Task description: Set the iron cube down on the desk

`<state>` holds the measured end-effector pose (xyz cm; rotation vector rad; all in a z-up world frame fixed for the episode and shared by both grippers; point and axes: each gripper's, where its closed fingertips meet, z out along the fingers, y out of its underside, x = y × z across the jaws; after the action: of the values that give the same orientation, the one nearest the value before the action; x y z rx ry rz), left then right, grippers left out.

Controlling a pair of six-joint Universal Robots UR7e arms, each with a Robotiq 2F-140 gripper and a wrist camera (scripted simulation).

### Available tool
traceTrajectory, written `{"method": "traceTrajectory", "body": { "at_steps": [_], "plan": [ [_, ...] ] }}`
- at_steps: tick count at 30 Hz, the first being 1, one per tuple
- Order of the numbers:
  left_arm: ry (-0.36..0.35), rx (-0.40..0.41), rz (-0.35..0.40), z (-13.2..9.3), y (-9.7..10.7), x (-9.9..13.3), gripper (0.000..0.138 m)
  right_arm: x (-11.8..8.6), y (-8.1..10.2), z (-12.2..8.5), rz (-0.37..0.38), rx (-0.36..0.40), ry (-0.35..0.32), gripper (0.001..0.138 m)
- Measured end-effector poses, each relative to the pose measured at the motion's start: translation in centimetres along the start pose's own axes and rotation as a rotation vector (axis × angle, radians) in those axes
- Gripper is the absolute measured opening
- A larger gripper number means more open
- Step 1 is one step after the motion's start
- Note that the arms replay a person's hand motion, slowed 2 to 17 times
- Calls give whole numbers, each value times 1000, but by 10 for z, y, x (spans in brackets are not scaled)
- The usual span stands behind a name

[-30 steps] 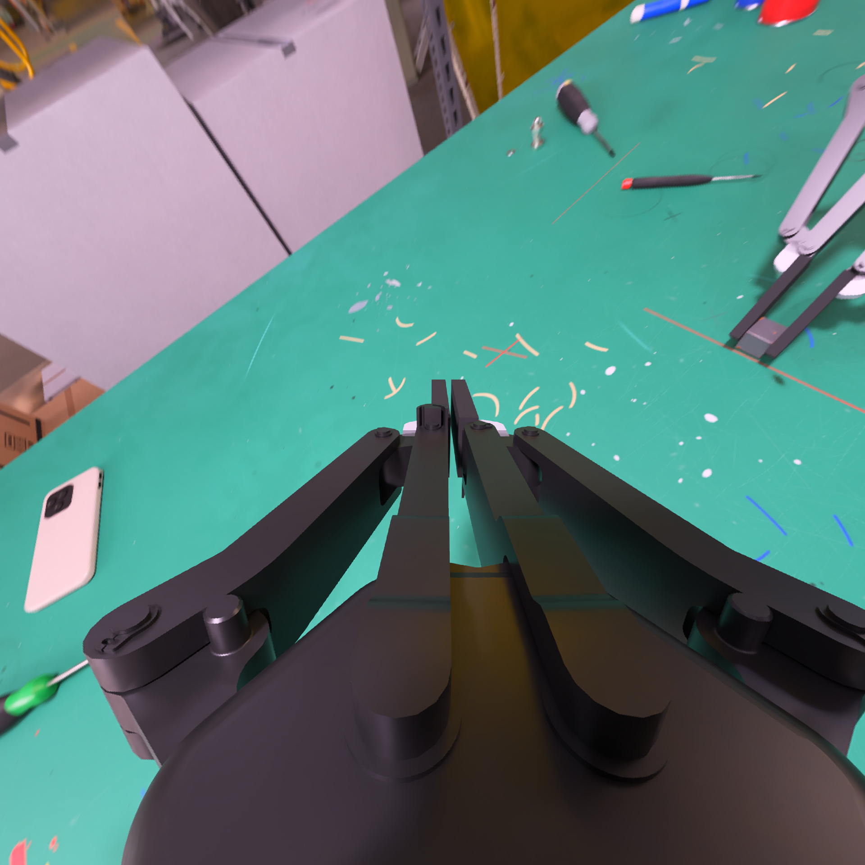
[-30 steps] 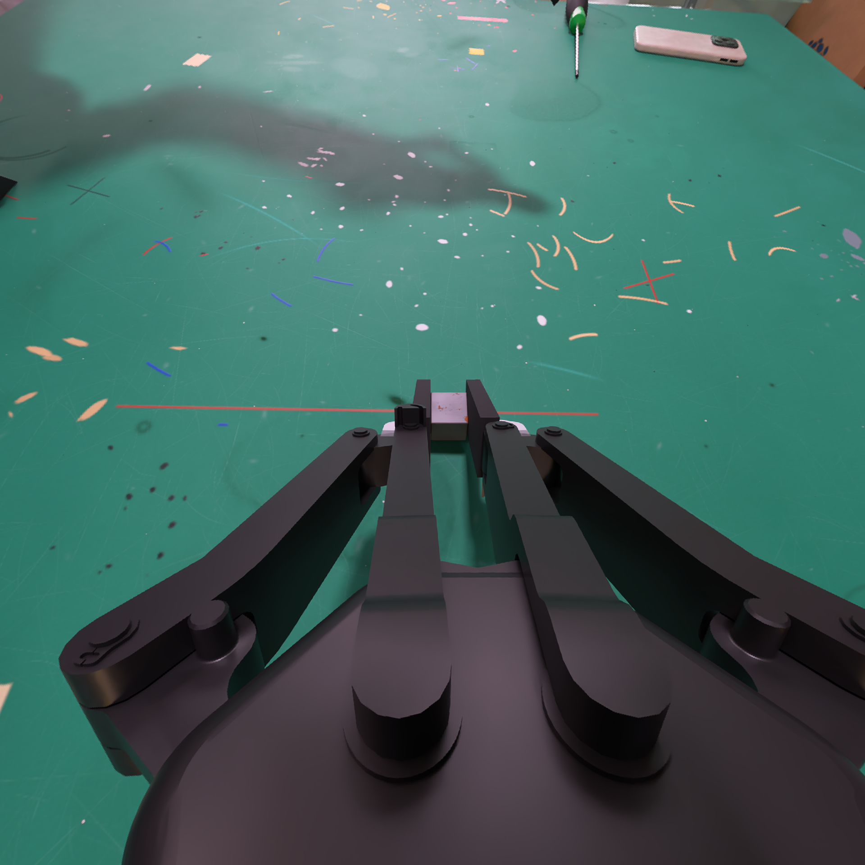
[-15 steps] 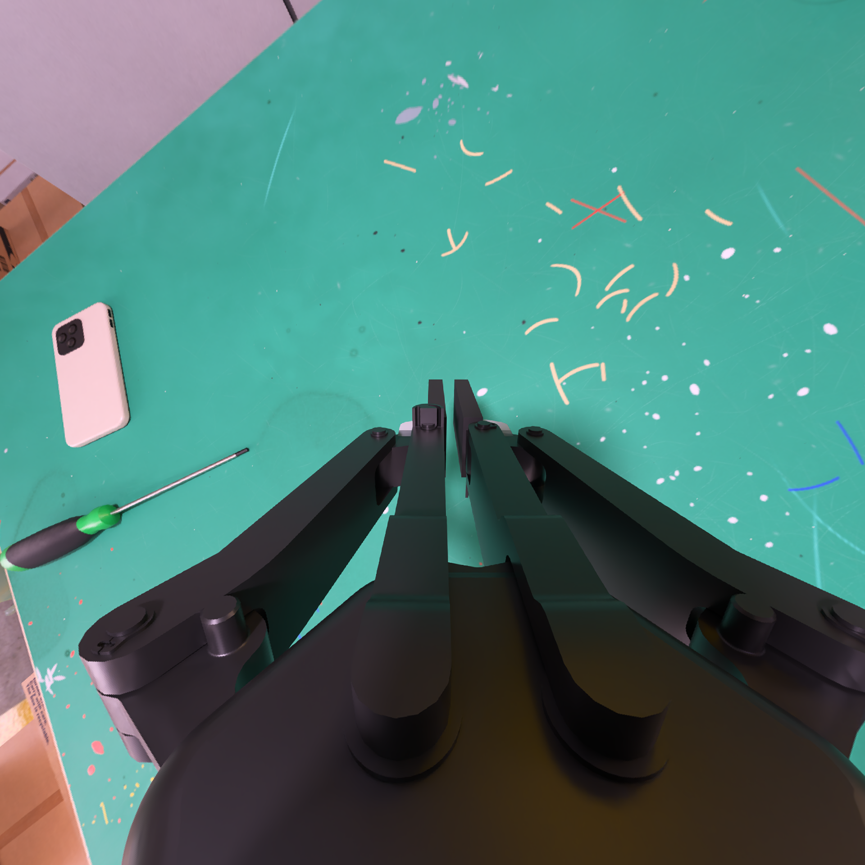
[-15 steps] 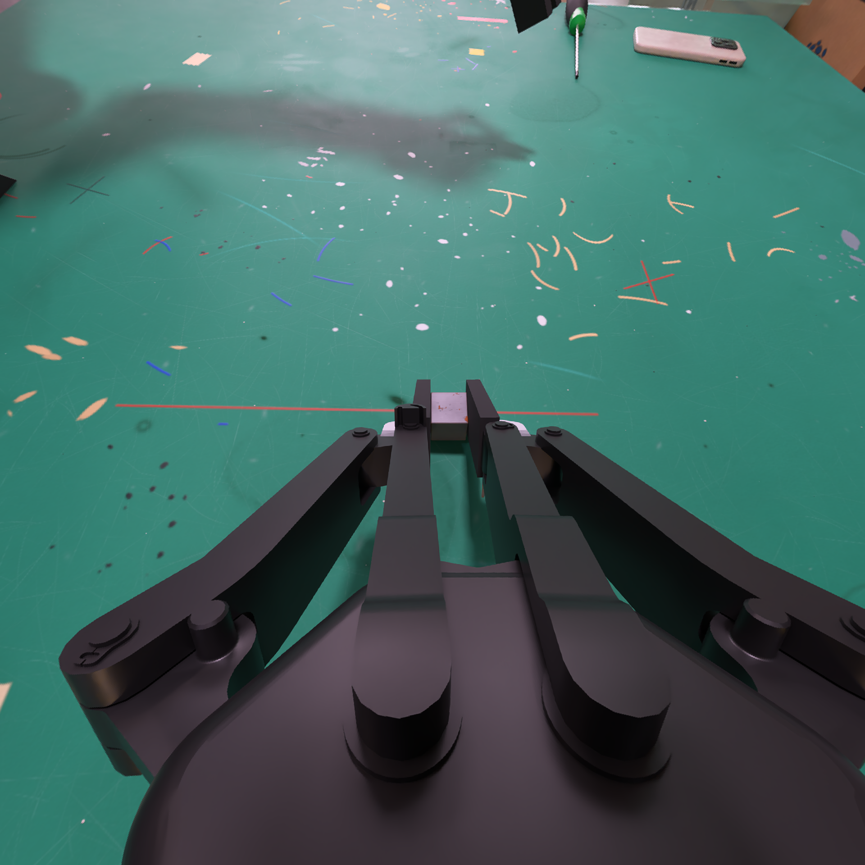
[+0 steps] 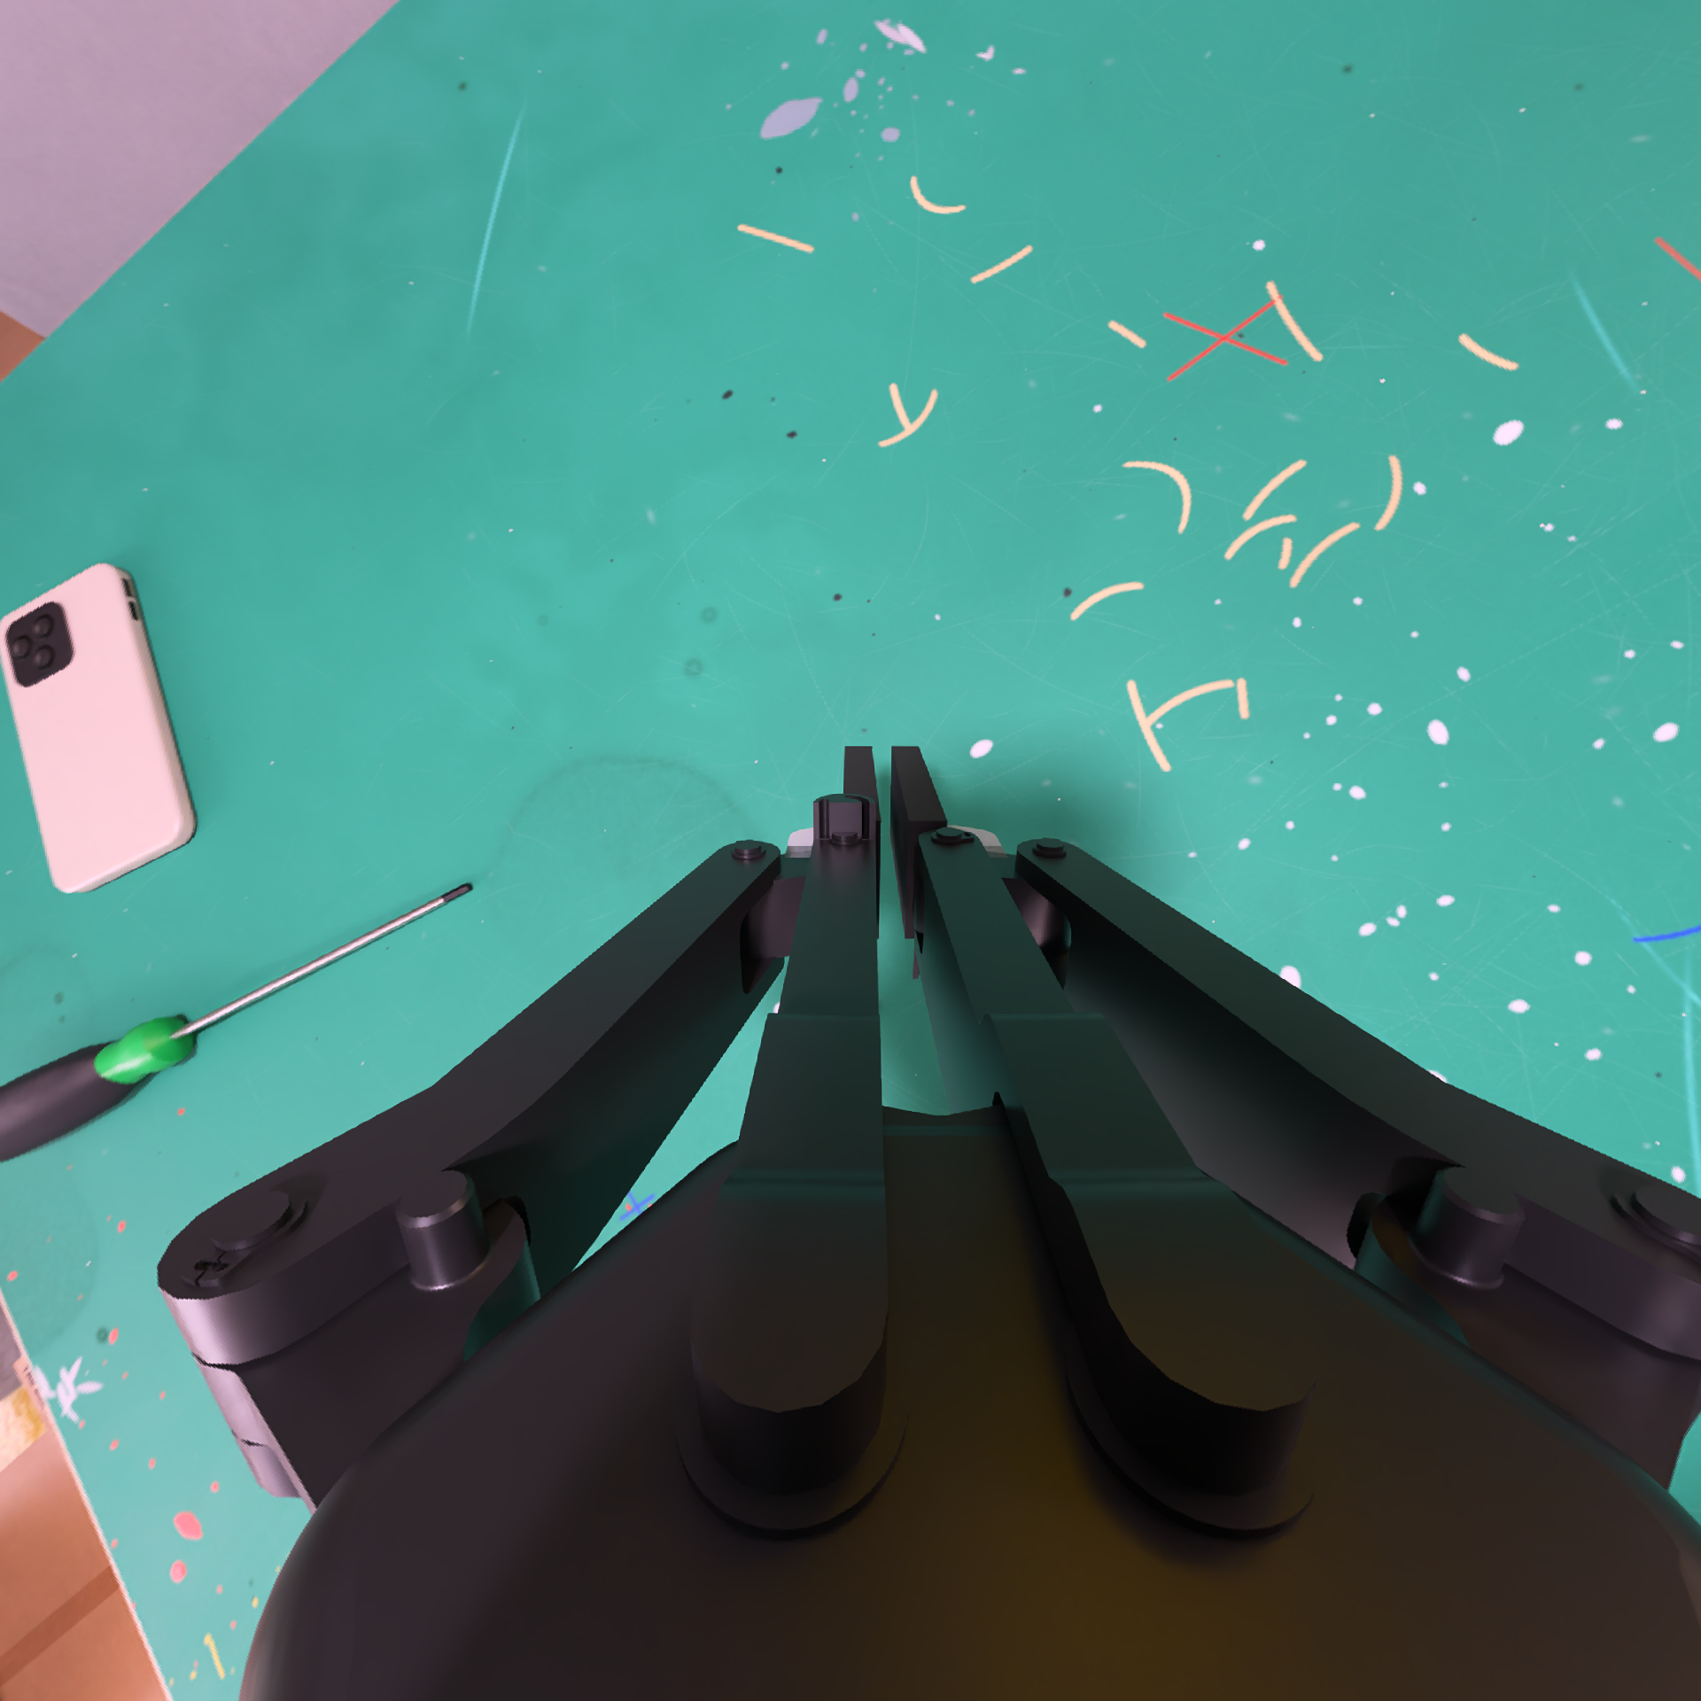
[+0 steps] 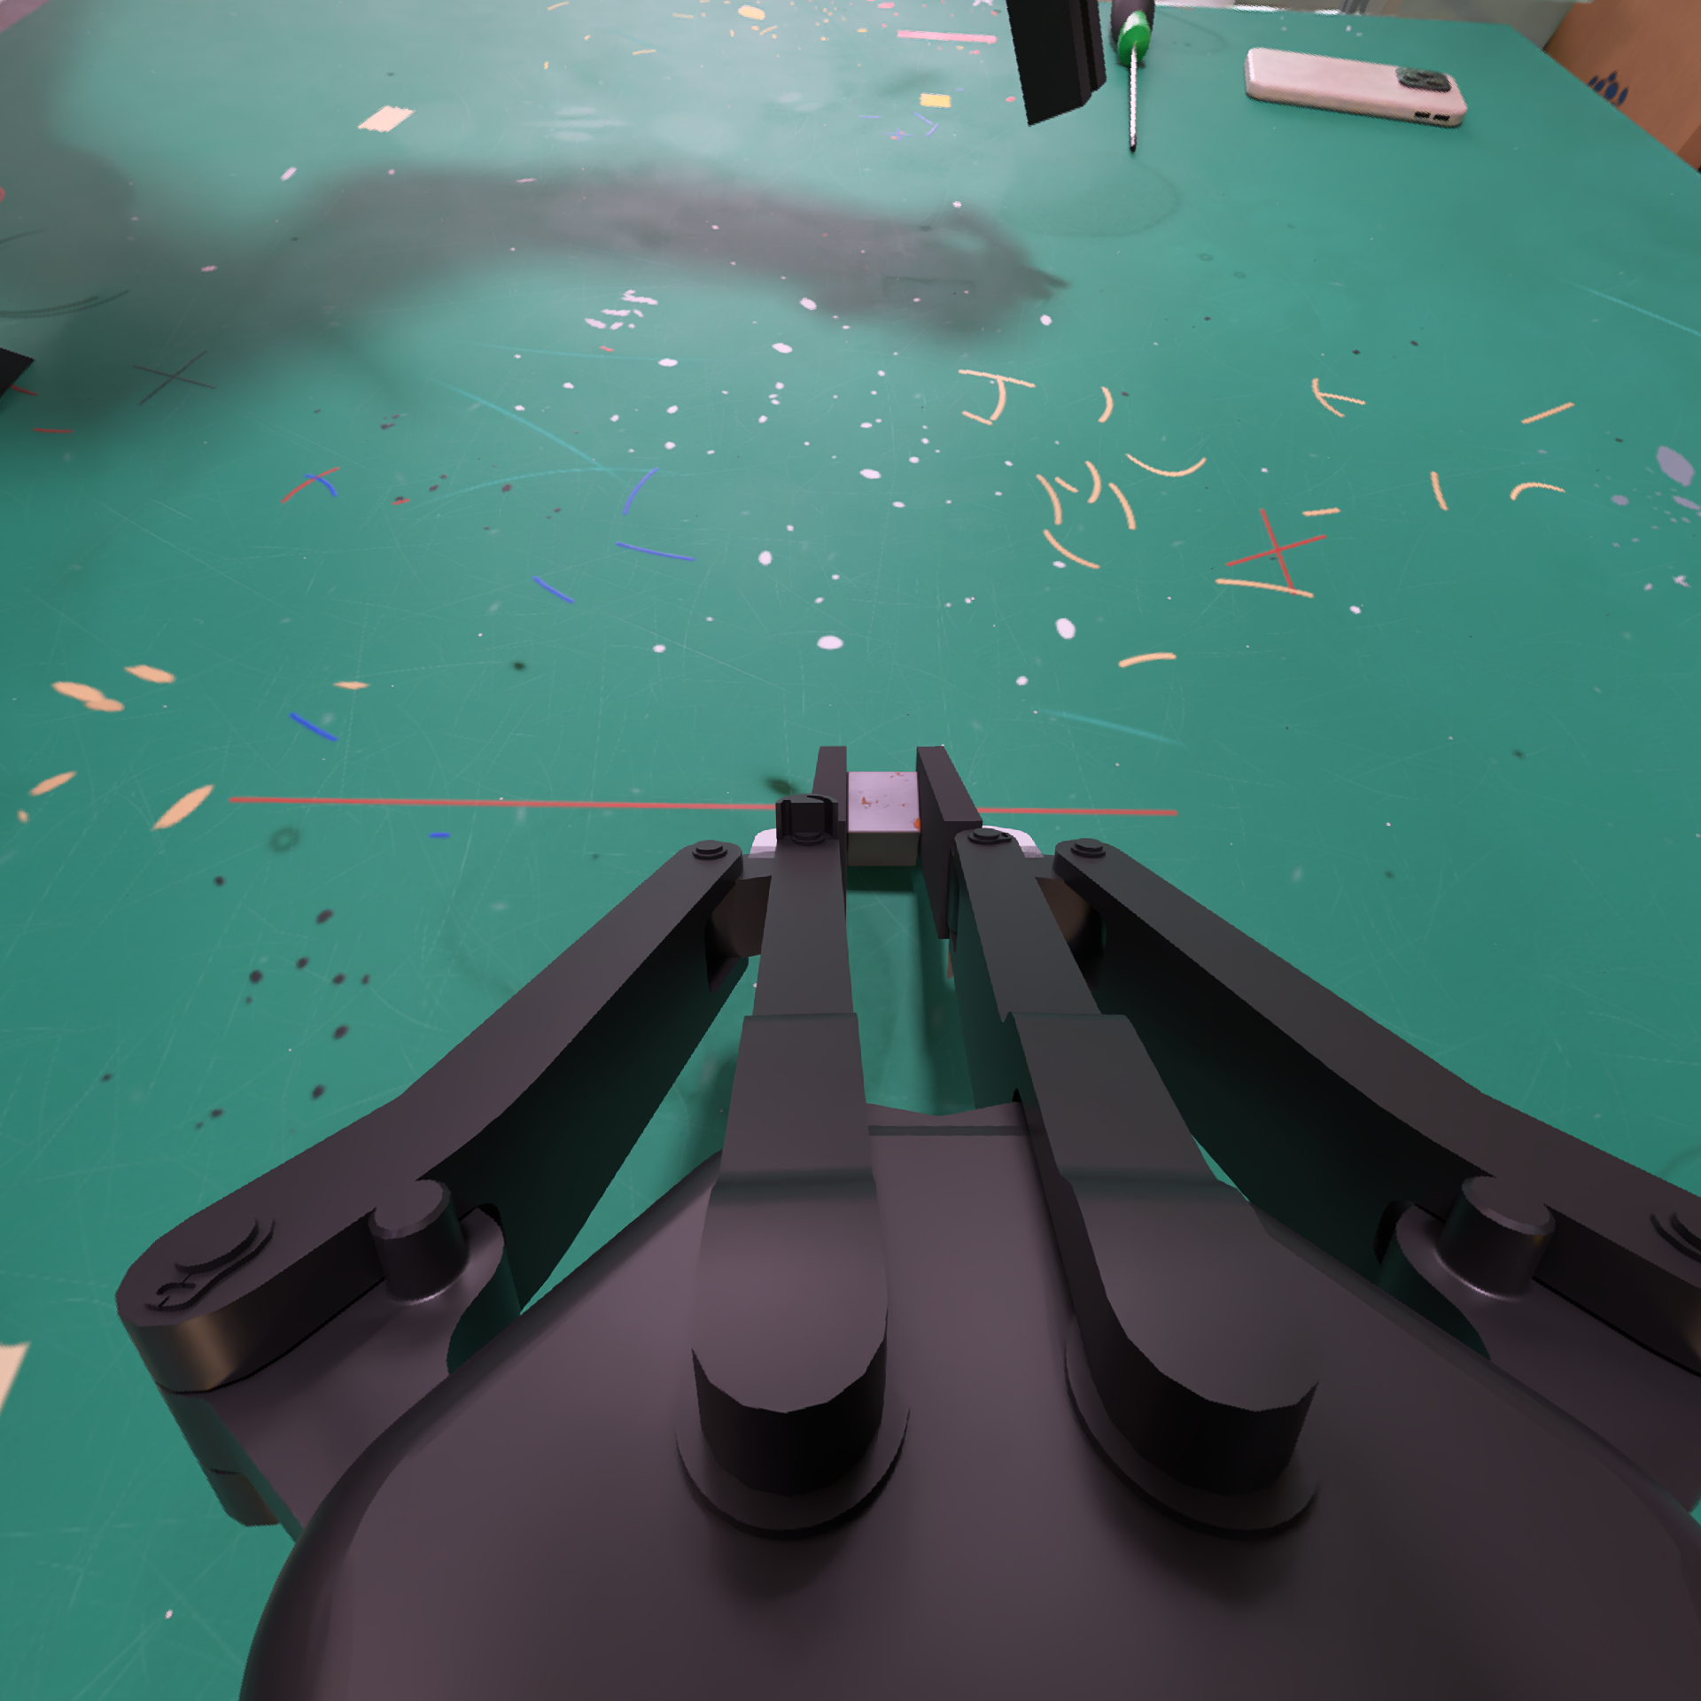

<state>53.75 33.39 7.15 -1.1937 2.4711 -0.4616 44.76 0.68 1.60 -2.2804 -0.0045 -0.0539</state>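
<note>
Right claw (image 6: 882, 792): clamped on iron cube (image 6: 882, 815), low over table (image 6: 552, 644), unchanged from second ago. Left claw (image 5: 882, 782): narrow, empty, swung toward phone (image 5: 92, 727), screwdriver (image 5: 138, 1054). Release pending.

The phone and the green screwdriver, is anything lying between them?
No. In the left wrist view, only bare green desk separates the phone from the screwdriver.

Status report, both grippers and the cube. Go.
Right gripper shut on iron cube, low over the green desk. Left gripper shut, empty. Phone and green-handled screwdriver lie far off; nothing in the way.
</note>
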Motion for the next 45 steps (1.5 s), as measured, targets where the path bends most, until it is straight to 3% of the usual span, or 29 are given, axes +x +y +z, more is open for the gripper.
{"method": "traceTrajectory", "body": {
  "at_steps": [7,22,31,45],
  "plan": [
    [65,-17,37,12,-2,4,6,0,0,0,4,0,-2,20],
    [102,-72,165,36,-4,3,6,0,0,0,7,-1,0,20],
    [146,-91,186,48,-5,4,6,0,0,0,0,0,6,20],
    [138,-141,224,59,1,-1,6,0,0,0,-4,0,9,20]
  ]
}}
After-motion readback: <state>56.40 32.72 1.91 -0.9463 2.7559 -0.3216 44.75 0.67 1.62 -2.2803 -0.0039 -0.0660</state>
